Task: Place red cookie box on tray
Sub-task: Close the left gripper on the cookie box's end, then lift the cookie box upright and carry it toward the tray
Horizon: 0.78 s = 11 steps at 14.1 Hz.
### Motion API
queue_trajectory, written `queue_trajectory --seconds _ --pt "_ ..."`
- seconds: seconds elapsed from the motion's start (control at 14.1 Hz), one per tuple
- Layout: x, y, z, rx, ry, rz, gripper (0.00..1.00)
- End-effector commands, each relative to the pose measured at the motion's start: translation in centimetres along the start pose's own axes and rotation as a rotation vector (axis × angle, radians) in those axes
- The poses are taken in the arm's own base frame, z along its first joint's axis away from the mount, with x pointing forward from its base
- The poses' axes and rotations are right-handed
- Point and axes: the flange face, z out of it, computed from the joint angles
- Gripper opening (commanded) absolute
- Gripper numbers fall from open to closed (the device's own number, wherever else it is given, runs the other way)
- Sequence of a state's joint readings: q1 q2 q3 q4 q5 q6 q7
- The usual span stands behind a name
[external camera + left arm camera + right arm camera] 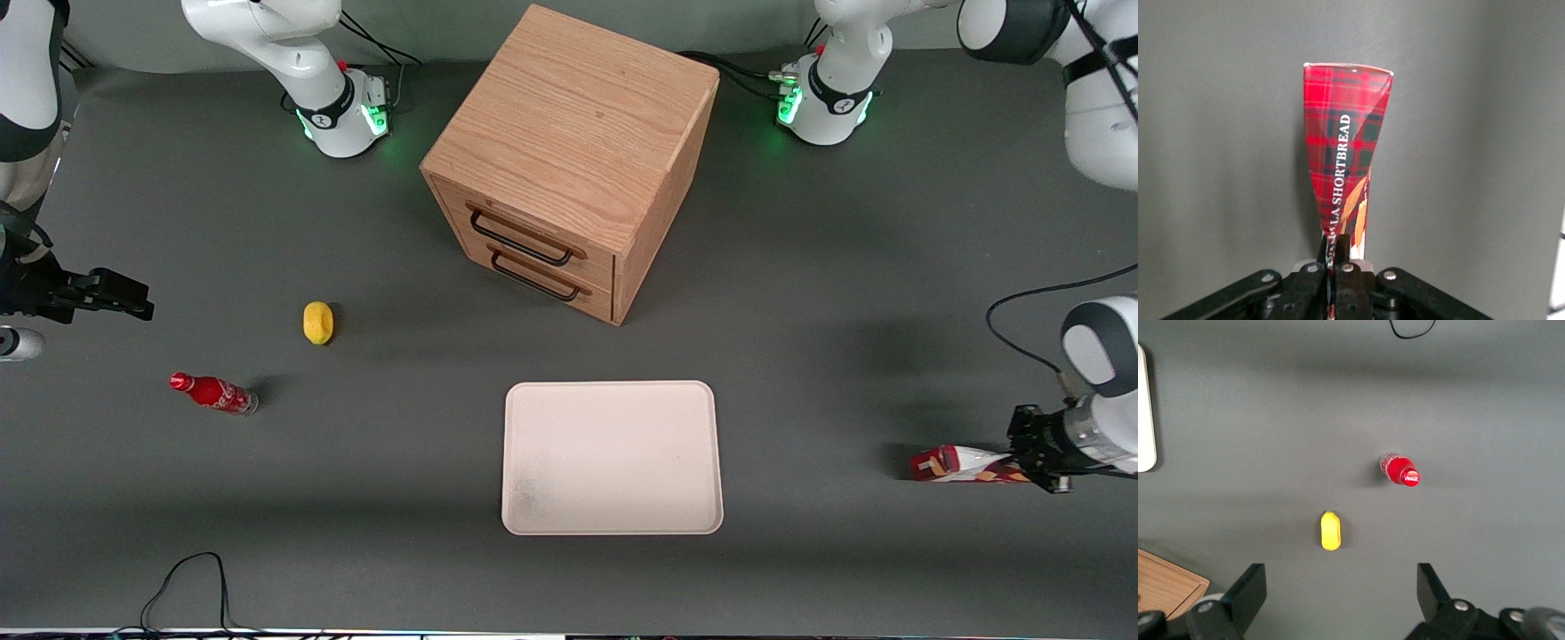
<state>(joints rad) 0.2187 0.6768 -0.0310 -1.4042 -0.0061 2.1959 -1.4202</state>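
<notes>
One end only of box (1343,160) was pinched between nearly shut jaws of gripper (1038,452), well apart from tray (612,458). Might sag or slip out from so narrow a hold.

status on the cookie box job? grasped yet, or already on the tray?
Done: the tool is shut on one end of the red cookie box, toward the working arm's end of the table; the wrist view shows the box pinched between the fingers. In hand: the grasp itself; the box looks low, at or near the table. Left: lift, carry to the tray, which holds nothing, and release.
</notes>
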Motion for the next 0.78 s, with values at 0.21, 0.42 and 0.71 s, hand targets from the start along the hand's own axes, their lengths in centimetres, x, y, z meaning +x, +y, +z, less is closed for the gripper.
queue_trajectory --seconds 0.21,0.42,0.71 --pt "0.7 -1.5 -18.6 -0.016 0.013 -0.001 0.0" --pt "1.6 -2.7 -27.5 0.003 0.004 -0.02 0.0" --pt "1.6 -4.2 -33.4 0.021 0.0 0.0 0.0"
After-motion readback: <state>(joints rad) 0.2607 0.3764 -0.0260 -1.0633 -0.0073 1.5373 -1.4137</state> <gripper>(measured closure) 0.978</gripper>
